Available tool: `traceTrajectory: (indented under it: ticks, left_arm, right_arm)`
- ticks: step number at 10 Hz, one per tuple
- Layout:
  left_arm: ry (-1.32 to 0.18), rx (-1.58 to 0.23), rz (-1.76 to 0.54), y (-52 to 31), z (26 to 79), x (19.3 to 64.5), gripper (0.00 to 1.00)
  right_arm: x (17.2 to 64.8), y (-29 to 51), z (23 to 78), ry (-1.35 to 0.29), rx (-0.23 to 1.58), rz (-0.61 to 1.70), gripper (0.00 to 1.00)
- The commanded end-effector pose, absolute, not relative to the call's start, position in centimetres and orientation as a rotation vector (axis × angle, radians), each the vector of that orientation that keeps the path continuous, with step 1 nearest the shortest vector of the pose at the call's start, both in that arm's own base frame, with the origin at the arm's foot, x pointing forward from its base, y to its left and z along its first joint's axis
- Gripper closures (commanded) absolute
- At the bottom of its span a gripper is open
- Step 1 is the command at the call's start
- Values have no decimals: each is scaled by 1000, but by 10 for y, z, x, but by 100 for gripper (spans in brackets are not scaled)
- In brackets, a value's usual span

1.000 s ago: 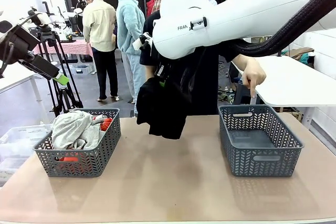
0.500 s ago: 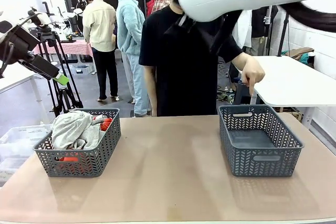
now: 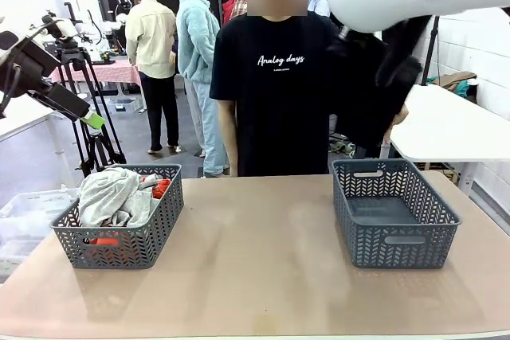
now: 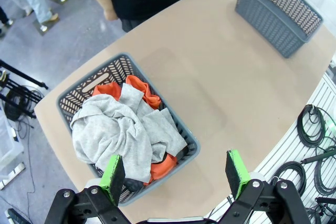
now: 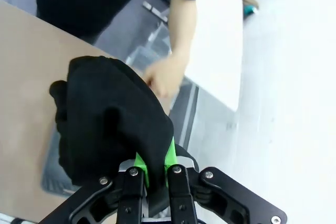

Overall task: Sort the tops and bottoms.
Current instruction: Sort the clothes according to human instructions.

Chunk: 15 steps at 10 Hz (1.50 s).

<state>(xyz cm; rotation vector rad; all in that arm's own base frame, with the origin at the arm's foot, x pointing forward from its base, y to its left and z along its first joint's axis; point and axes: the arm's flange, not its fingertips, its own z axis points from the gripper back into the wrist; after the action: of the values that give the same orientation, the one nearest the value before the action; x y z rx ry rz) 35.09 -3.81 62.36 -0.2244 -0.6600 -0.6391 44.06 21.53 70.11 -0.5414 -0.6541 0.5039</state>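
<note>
The right gripper (image 5: 155, 174), jaws pinched on the black bottoms (image 3: 374, 89), has swung them from mid-table to hang above the empty right basket (image 3: 394, 212), so a drop looks next. The tops (image 3: 115, 195) fill the left basket (image 3: 119, 246); the left gripper (image 4: 176, 174) hovers spread.

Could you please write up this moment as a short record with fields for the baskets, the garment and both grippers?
left basket: holds the light grey sweatshirt on top of the orange-red shirt
right basket: nothing in it
black garment: hangs in the air above the right basket
right gripper: shut on the black garment
left gripper: open, holds nothing, above the left basket
person's hand: beside the black garment, not gripping it
</note>
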Motion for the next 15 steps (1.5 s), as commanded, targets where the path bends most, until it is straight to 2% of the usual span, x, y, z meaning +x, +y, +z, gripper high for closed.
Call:
traceTrajectory:
  ticks: [1, 5, 6, 9, 10, 13, 15]
  left_arm:
    - [-668, -227, -636, -37, 623, 352, 0]
    - [-668, -227, -636, -37, 623, 352, 0]
    - [-668, -227, -636, -37, 623, 352, 0]
    - [-668, -227, -636, -37, 623, 352, 0]
    - [-668, -227, -636, -37, 623, 352, 0]
    - [-668, -227, -636, -37, 623, 352, 0]
    - [-668, -227, -636, -37, 623, 352, 0]
  right_arm:
    - [430, 185, 676, -659, -549, 380, 100]
    - [428, 132, 621, -692, -467, 258, 100]
    - [434, 149, 649, -613, -522, 299, 100]
    - [433, 140, 634, -624, -509, 283, 100]
    - [450, 155, 628, -587, -534, 360, 100]
    - [507, 155, 572, -431, -424, 438, 100]
    - [519, 157, 550, -361, -422, 446, 100]
